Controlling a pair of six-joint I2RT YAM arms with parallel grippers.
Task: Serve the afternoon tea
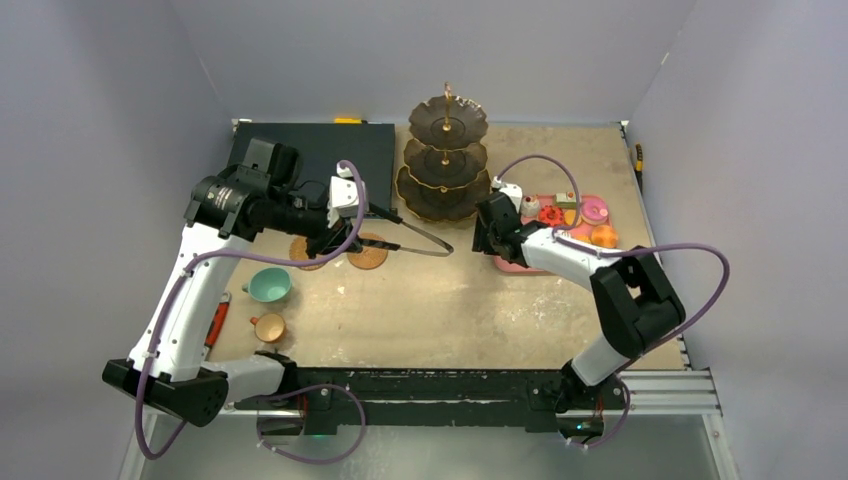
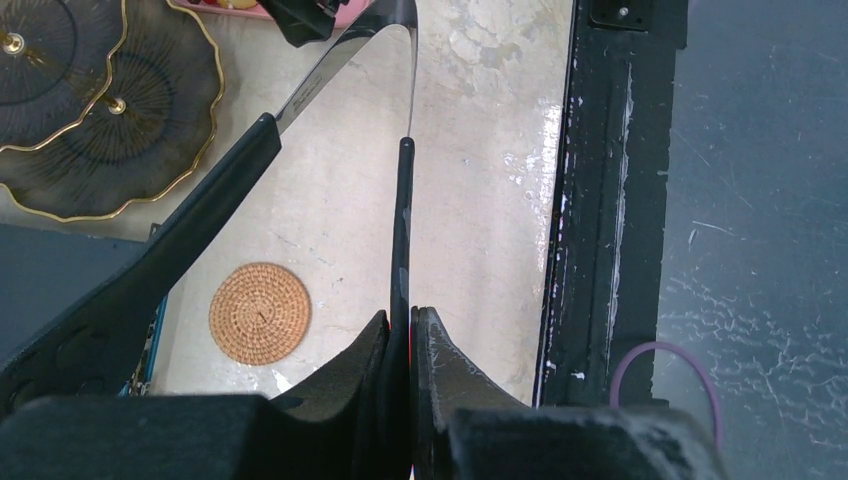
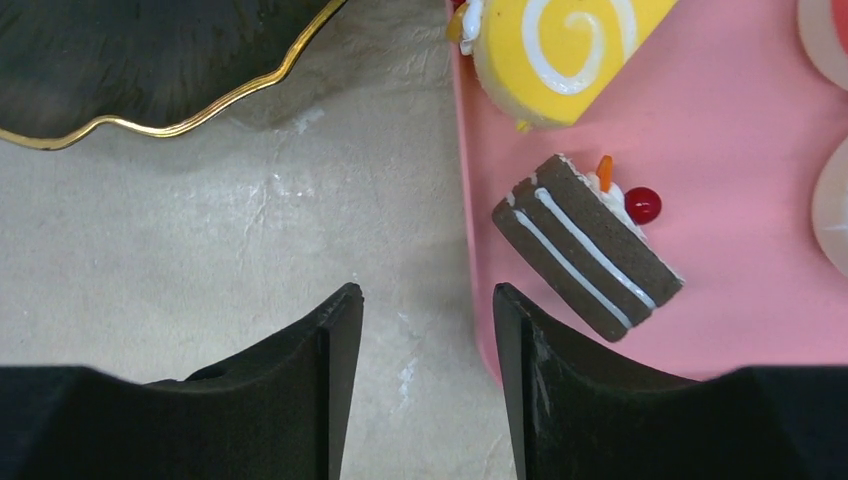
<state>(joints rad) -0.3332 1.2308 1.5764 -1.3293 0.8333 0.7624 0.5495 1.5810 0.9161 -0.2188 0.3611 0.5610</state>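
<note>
- On the pink tray (image 3: pixel 740 150) at the right of the table (image 1: pixel 450 310), the toy cakes (image 1: pixel 575 215) lie unserved. A chocolate layer slice (image 3: pixel 585 248) and a yellow roll cake (image 3: pixel 555 45) show close up. The overhead view shows more sweets in red, pink and orange behind them.
- The three-tier stand (image 1: pixel 446 160) stands at the back middle, just left of the tray. No cake shows on any tier, so filling it looks not yet begun.
- Two woven coasters (image 1: pixel 368 251) lie in front of the stand, one partly hidden under the left arm, and neither bears a cup.
- The teal cup (image 1: pixel 268 285) and the smaller tan cup (image 1: pixel 268 327) stand on bare table near the left arm, apart from the coasters.
- The left gripper (image 2: pixel 402 315) is clenched on one handle of the black tongs (image 2: pixel 404 200). The tongs form a V, their joined metal end pointing toward the tray and holding nothing.
- The right gripper (image 3: pixel 425 295) hangs low at the tray's left edge with its fingers parted and nothing between them. One finger is over bare table and the other at the tray's rim, with the chocolate slice just beside it.
- By my reading the task is near its start: every cake remains to be moved to the stand, and both cups remain to be set on coasters.
</note>
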